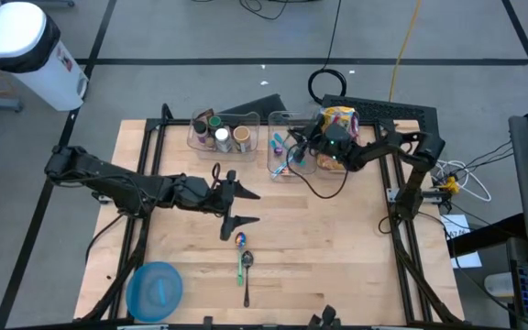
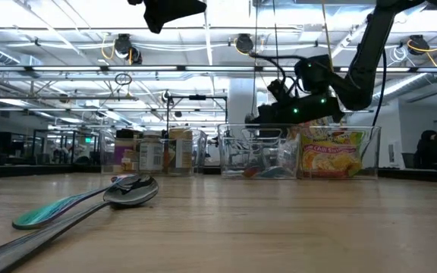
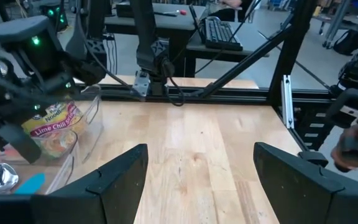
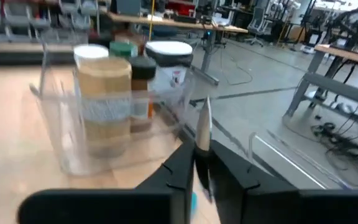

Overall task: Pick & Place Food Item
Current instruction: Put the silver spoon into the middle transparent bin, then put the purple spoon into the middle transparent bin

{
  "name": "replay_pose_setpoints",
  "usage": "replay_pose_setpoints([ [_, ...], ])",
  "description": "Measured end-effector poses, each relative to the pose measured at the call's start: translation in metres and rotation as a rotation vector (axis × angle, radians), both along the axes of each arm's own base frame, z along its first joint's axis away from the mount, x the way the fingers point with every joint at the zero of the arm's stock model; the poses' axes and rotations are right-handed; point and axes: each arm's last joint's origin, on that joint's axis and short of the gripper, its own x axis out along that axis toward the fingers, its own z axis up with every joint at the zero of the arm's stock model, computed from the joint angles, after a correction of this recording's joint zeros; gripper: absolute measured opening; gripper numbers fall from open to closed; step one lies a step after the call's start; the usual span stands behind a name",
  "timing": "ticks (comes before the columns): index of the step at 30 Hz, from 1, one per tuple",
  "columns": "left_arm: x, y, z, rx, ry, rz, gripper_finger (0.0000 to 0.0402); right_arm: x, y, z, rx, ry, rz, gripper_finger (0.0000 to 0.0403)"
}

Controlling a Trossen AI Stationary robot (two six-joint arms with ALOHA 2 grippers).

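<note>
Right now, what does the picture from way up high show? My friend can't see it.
The right end effector is over a clear bin at the table's far edge, beside a noodle packet. The left end effector hangs open over the wooden table, near a spoon and a blue bowl.

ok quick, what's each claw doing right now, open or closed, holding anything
Left claw: open, empty, above the table near the spoon.
Right claw: shut on a thin utensil over the clear bin.
</note>
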Motion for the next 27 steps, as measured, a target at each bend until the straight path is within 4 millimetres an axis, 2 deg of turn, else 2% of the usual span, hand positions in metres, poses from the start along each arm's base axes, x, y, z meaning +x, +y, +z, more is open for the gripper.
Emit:
replay_pose_setpoints([
  [10,0.0,0.0,-0.001,-0.015,0.015,0.004,0.0301,-0.003,0.006,0.024,0.227,-0.184,0.094,0.0167],
  [17,0.0,0.0,-0.001,-0.018,0.017,0.005,0.0301,-0.007,0.021,0.053,0.416,-0.299,0.425,0.0228],
  [22,0.0,0.0,-0.002,-0.017,0.021,0.006,0.0301,-0.01,0.05,0.085,0.544,-0.32,0.81,0.0241],
  [27,-0.001,0.0,-0.006,-0.027,0.065,0.011,0.0301,-0.01,0.101,0.107,0.55,-0.252,1.151,0.0238],
])
